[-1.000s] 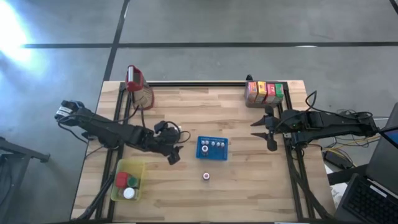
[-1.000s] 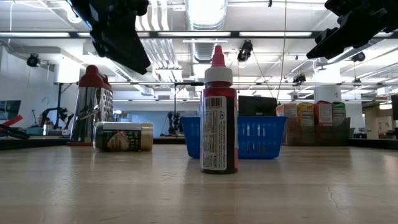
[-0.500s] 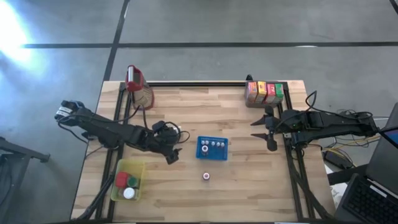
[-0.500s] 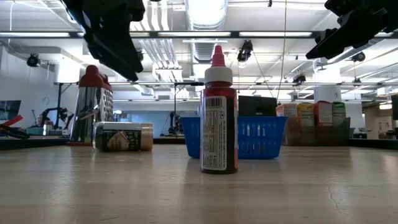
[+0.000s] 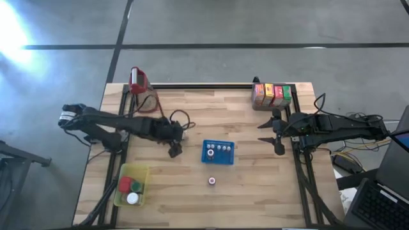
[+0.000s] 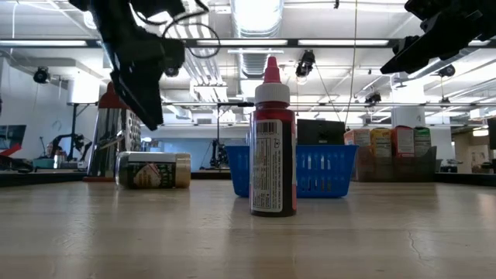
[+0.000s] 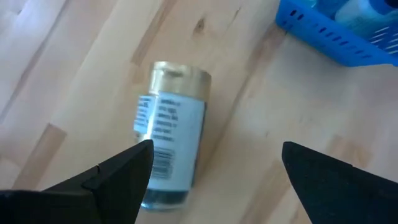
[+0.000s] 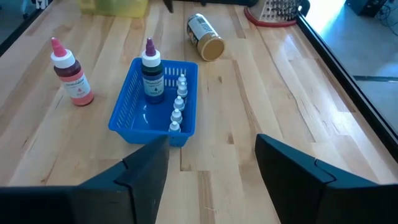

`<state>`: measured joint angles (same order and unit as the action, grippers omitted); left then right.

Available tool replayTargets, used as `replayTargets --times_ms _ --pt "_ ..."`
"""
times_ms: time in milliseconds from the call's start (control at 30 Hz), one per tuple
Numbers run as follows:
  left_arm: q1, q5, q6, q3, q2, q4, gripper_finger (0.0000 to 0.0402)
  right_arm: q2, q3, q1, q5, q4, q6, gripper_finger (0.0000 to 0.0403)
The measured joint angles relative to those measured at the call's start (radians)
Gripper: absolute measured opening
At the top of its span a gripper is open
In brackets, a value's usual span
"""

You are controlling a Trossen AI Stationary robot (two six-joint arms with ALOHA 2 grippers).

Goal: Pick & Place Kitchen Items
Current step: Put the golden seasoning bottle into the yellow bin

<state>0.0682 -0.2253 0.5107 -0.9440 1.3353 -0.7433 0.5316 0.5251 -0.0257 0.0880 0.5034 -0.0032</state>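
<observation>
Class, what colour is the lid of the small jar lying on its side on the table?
Gold. The jar's lid shows best in the left wrist view.

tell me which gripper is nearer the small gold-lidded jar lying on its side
Left. The left gripper hangs open right above the jar; the right gripper waits far across the table, beyond the blue basket.

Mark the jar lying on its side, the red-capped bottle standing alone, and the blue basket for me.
jar (image 7: 171,146), left wrist view, on its label.
red-capped bottle (image 6: 272,159), low view, on the label at mid-body.
blue basket (image 8: 127,106), right wrist view, on its perforated side wall.
</observation>
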Motion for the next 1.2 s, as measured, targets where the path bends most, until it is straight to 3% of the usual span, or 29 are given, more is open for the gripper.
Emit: replayTargets --times_ms 267,600,767,1200 --pt "-0.103 0.073 -0.178 -0.061 0.084 0.008 0.0360 0.000 0.000 0.000 0.000 -0.001 0.000 0.0261" --pt "-0.147 0.033 -0.327 -0.317 0.386 -0.236 0.0360 0.000 0.000 0.000 0.000 -0.006 0.000 0.0292" --pt "-0.167 0.028 -0.345 -0.402 0.495 -0.254 0.0360 0.000 0.000 0.000 0.000 -0.006 -0.003 0.0309" --pt "-0.240 0.092 -0.399 -0.356 0.533 -0.220 0.0360 0.000 0.000 0.000 0.000 -0.007 -0.001 0.0353"
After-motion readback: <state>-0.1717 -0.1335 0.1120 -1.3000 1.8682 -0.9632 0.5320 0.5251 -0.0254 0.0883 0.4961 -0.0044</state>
